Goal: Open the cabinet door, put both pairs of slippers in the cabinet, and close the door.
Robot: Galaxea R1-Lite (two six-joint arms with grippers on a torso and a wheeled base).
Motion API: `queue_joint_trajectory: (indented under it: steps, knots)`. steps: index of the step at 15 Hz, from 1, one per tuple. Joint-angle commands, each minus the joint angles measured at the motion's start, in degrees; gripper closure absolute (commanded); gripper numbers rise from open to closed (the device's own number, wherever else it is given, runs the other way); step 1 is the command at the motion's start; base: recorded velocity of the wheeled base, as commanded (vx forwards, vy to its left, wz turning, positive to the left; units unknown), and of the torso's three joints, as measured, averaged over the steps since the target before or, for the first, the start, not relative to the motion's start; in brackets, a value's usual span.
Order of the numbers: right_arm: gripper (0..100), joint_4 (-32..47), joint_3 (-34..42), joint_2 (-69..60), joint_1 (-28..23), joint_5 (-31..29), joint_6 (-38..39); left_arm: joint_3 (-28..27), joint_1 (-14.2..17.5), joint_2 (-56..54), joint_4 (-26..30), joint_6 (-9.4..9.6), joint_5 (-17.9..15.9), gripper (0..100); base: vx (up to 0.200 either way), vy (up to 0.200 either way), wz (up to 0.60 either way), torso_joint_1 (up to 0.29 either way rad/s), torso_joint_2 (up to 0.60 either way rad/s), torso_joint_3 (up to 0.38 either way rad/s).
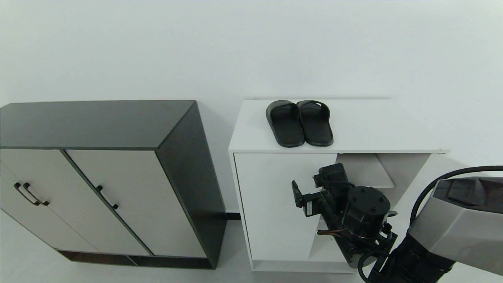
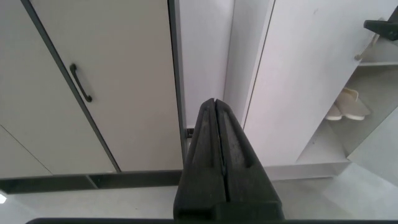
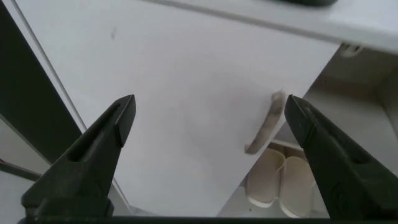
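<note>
A pair of black slippers (image 1: 299,122) lies on top of the white cabinet (image 1: 365,125). The cabinet's left door (image 1: 275,204) is closed, and its handle (image 3: 264,127) sits at the door's inner edge. The right half stands open, showing shelves. A pair of white slippers (image 2: 348,106) (image 3: 280,180) rests on a low shelf inside. My right gripper (image 1: 304,190) (image 3: 208,115) is open in front of the closed door, close to the handle and holding nothing. My left gripper (image 2: 214,124) is shut and empty, low down, facing the gap between the two cabinets.
A dark cabinet (image 1: 98,125) with three grey doors and black handles (image 2: 81,82) stands to the left of the white one. A narrow gap separates them. Pale floor (image 1: 232,251) lies in front, and a white wall rises behind.
</note>
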Motion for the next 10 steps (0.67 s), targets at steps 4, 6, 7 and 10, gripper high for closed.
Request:
queue_joint_trajectory:
  steps: [4, 6, 7, 10]
  knots:
    - [0, -1.68, 0.38, 1.08, -0.06, 1.93, -0.1, 0.0, -0.02, 0.07, -0.02, 0.02, 0.01, 100, 0.0, 0.0, 0.0, 0.249, -0.57, -0.311]
    - [0, -1.68, 0.03, 1.69, -0.23, 2.37, -0.72, 0.0, -0.02, 0.07, -0.02, -0.07, 0.01, 100, 0.0, 0.0, 0.0, 0.068, -0.17, -0.098]
    - [0, -1.68, -0.15, 1.78, -0.58, 3.16, -0.81, 0.0, -0.02, 0.07, -0.02, -0.07, 0.01, 100, 0.0, 0.0, 0.0, 0.027, -0.05, -0.036]
    - [0, 1.13, -3.66, 0.02, -0.58, 3.95, -1.16, 0.0, 0.06, 0.07, -0.02, 0.02, 0.1, 100, 0.0, 0.0, 0.0, 0.0, 0.0, 0.0]
